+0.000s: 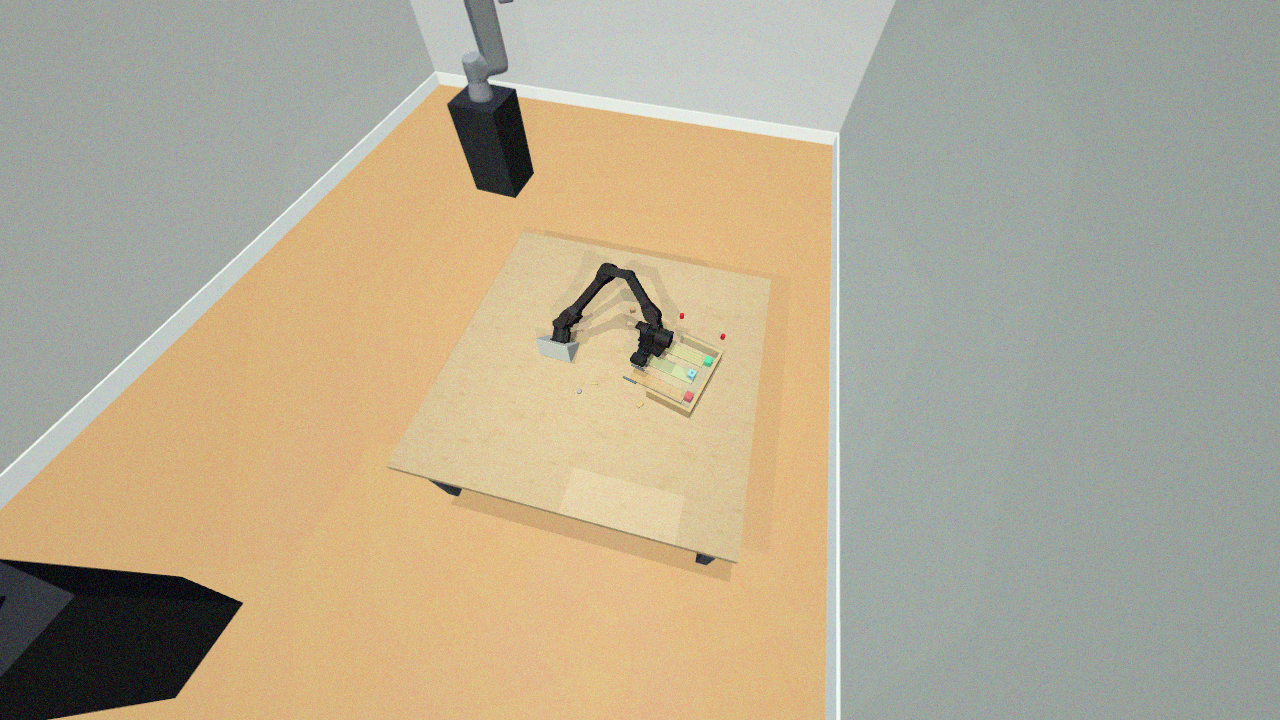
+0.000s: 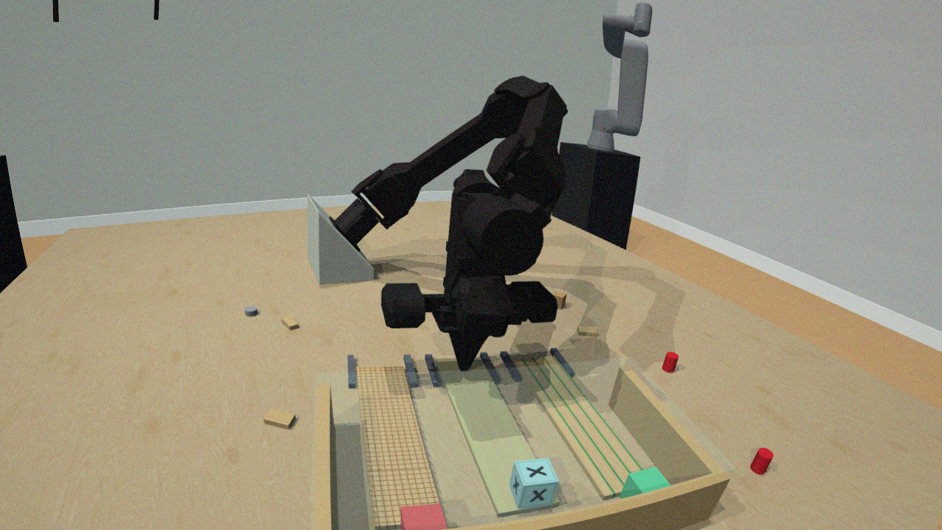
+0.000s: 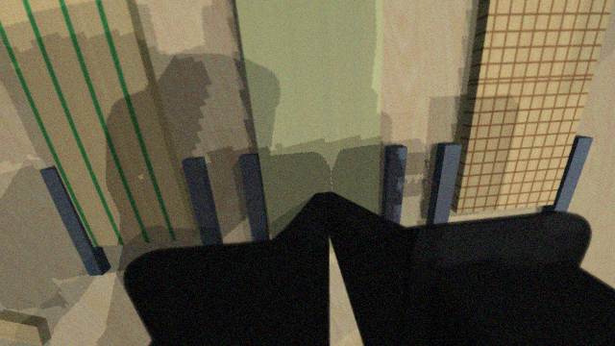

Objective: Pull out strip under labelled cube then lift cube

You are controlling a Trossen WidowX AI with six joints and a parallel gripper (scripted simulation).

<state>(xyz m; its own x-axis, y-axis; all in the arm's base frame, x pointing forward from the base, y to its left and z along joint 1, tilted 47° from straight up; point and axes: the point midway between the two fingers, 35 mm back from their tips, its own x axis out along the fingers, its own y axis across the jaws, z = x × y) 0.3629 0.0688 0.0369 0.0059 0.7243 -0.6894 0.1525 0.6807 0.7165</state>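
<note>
The light blue cube (image 2: 533, 483) (image 1: 691, 374) marked with X shapes rests on the far end of the plain pale green strip (image 2: 475, 415) (image 3: 312, 82), the middle one of three. My gripper (image 2: 464, 367) (image 3: 324, 201) is shut with nothing visible between the fingertips. It points down over the near end of the plain green strip, between two dark blue rails; whether the tips touch the strip cannot be told. A red cube (image 2: 423, 517) sits on the grid-patterned strip (image 2: 395, 442) (image 3: 538, 96). A green cube (image 2: 646, 483) sits at the end of the green-lined strip (image 2: 571, 422) (image 3: 88, 120).
A low wooden wall (image 2: 672, 422) (image 1: 707, 380) bounds the strips at the sides and far end. Dark blue rails (image 3: 254, 197) (image 3: 395, 183) flank the near strip ends. Small wooden blocks (image 2: 280, 419) (image 2: 289, 323), a grey disc (image 2: 251, 311) and red cylinders (image 2: 670, 361) (image 2: 761, 460) lie around.
</note>
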